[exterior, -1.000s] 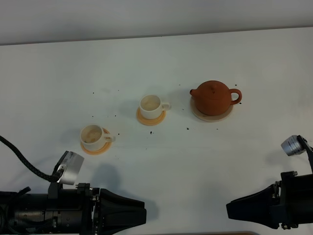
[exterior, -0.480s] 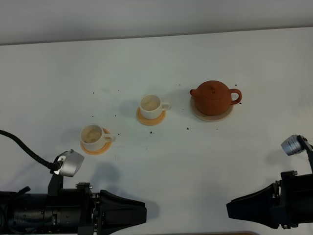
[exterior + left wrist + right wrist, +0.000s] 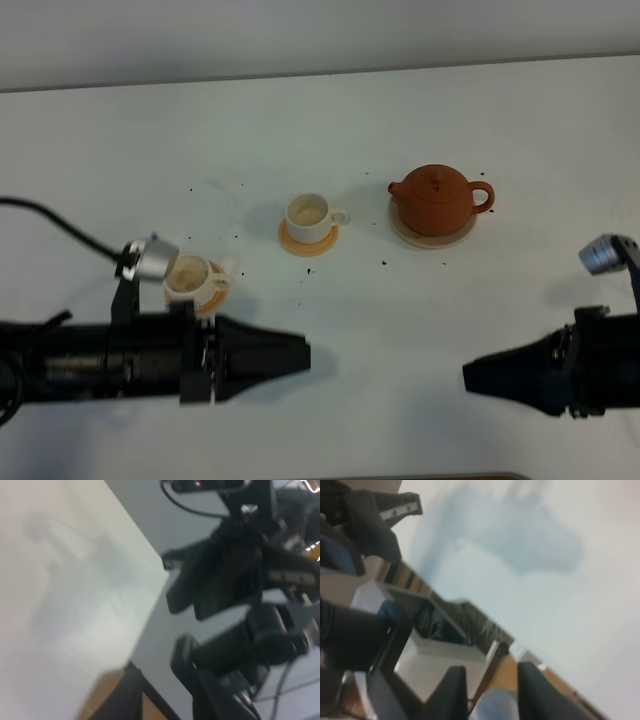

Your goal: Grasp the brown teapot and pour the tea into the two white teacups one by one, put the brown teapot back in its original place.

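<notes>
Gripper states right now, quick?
Left gripper: partly open, holding nothing.
Right gripper: open, holding nothing.

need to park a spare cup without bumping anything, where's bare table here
Widest bare stretch: the far strip of the table behind the brown teapot and cups. Also bare: the near middle, between the left gripper and right gripper. Crowded: the near teacup, hemmed by the left arm; the middle teacup sits close to the teapot.

Bright even light, soft shadows, both wrist views blurred
</notes>
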`<state>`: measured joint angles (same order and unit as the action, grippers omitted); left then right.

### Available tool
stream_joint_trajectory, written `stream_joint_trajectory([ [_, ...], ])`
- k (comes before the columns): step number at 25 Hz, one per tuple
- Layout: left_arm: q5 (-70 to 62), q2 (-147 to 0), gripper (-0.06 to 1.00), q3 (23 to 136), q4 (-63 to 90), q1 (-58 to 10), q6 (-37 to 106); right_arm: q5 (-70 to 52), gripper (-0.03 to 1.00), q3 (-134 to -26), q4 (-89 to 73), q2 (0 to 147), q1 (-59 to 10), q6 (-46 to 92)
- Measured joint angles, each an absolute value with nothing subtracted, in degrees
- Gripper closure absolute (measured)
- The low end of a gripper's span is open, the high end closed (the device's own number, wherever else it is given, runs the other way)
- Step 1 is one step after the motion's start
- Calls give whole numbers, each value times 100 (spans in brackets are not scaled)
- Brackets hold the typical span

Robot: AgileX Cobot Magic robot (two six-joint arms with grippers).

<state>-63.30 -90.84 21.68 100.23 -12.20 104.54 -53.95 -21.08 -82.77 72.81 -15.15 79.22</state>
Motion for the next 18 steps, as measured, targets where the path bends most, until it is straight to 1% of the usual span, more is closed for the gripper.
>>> stream_joint_trajectory([
  [3, -5778, -9079, 69, 2710, 9790, -1220, 9947, -5060, 73, -2396, -8234, 7286, -1515, 7711],
  [7, -5007, -9070, 69, 3402, 9058, -1220, 8967, -4681, 73, -2816, -7932, 7292, -1515, 7314],
  [13, -4167, -8714, 69, 4201, 7411, -1220, 7248, -4196, 73, -3488, -6920, 7300, -1515, 6351],
  [18, -3795, -7956, 69, 4485, 5559, -1220, 5162, -3910, 73, -3823, -5923, 7303, -1515, 5370],
])
